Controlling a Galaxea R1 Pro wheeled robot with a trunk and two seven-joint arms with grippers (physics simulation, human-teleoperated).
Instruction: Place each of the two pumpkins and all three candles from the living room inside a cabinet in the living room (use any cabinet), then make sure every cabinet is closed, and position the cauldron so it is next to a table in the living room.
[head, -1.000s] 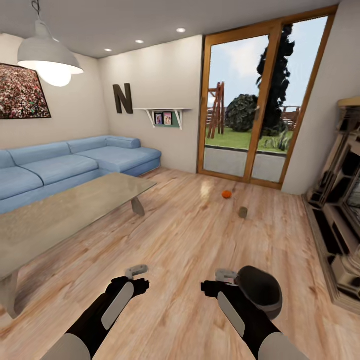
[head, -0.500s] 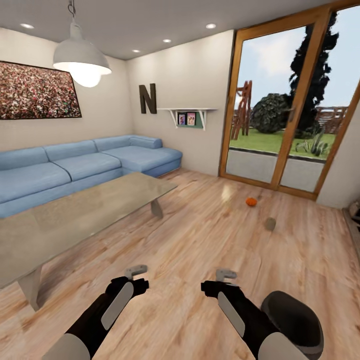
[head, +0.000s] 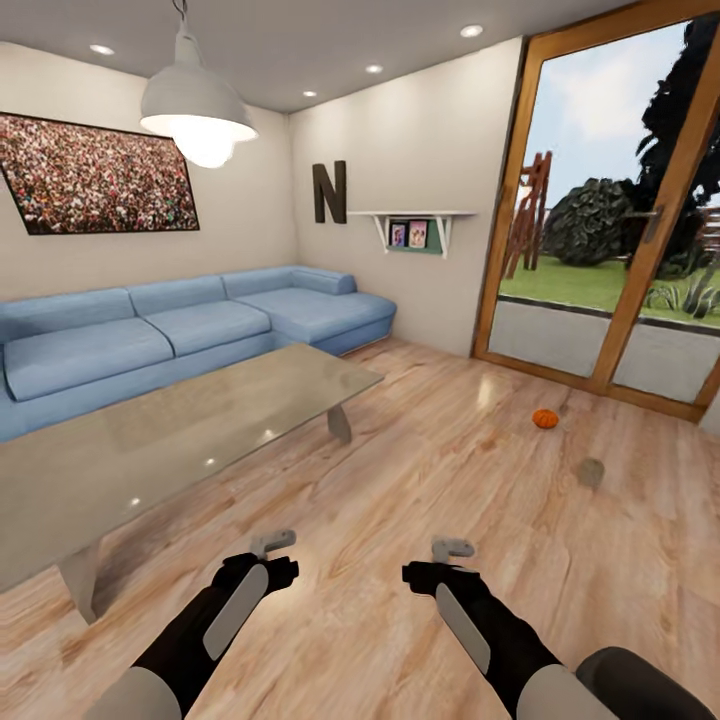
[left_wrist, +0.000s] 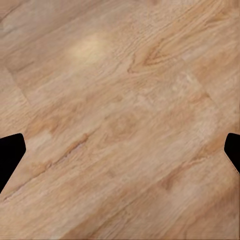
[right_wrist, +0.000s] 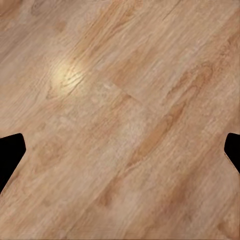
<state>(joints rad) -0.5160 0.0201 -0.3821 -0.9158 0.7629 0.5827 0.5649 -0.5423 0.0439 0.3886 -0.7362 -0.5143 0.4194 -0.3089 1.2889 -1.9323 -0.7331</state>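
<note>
Both of the robot's arms reach forward and low over the wooden floor (head: 420, 470), forearms angled inward and well apart. The left gripper (left_wrist: 120, 150) and the right gripper (right_wrist: 120, 150) hang with nothing between their fingers; in each wrist view the dark fingertips sit at opposite edges of the picture with bare planks between them — jaws spread wide.

Ahead and to the right, a pumpkin (head: 544, 418) sits on the floor near the glass doors (head: 610, 220), too small to tell which way its stem points. A candle (head: 591, 471) lies just nearer the robot, close beside the pumpkin but apart from it; its long axis cannot be made out at this size. The rounded black rim of the cauldron (head: 640, 680) shows at the lower right corner of the head view, beside the right arm.

To the left stands a long glass-topped table (head: 150, 440) — behind it a blue sofa (head: 180, 330) along the wall, under a hanging lamp (head: 198, 105).
</note>
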